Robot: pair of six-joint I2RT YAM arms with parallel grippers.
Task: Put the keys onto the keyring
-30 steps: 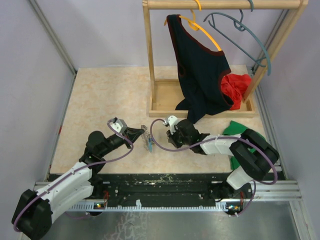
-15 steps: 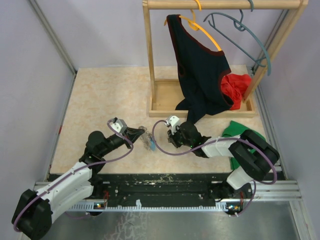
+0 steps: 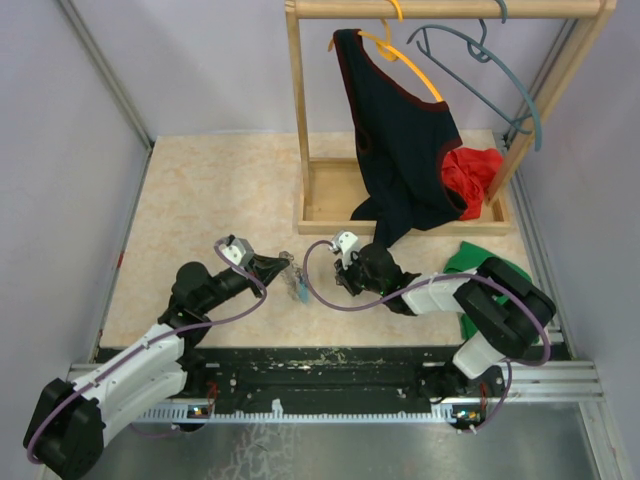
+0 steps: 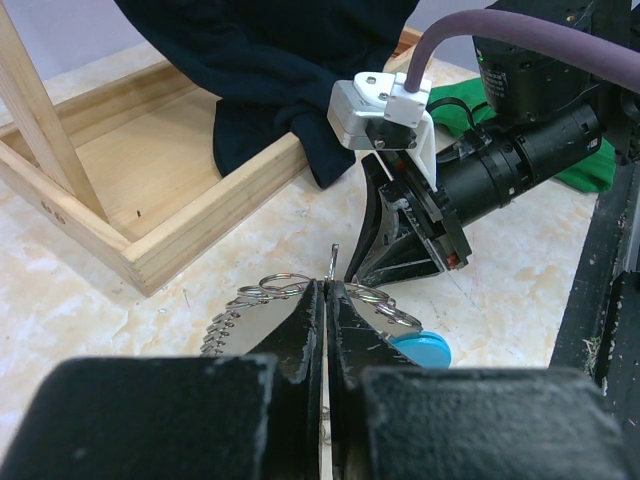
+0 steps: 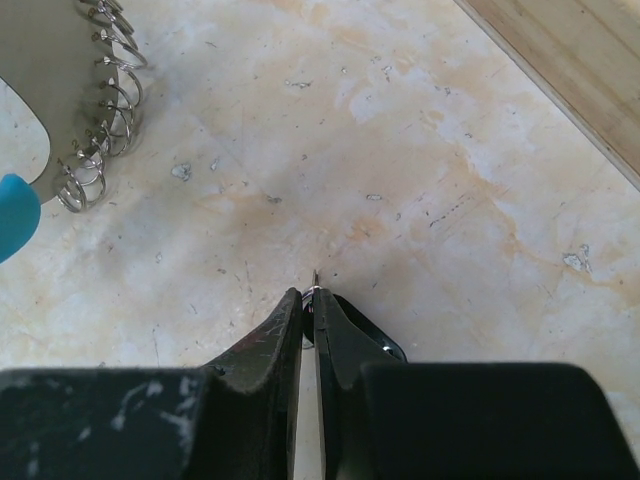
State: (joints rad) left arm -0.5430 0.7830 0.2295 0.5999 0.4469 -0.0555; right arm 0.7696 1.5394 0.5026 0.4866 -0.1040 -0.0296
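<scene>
1. The left gripper (image 4: 325, 292) is clenched on the keyring (image 4: 235, 328), low in the centre of its wrist view. Coiled wire shows on both sides of the fingers, and the light-blue section (image 4: 420, 350) lies to the right.
2. The right gripper (image 5: 308, 297) is pinched nearly closed on a metal sliver with a black piece (too little shows to tell whether it is a key), over the table (image 5: 420, 150).
3. In the top view's centre the two grippers face each other, near but apart.

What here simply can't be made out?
Top view: the keys, too small to pick out beside the keyring.
Left wrist view: the left gripper hides the keyring's middle.
Right wrist view: the right gripper covers all but a metal sliver, a black piece and part of a small ring; key or not, unclear. The left edge cuts off the keyring.
</scene>
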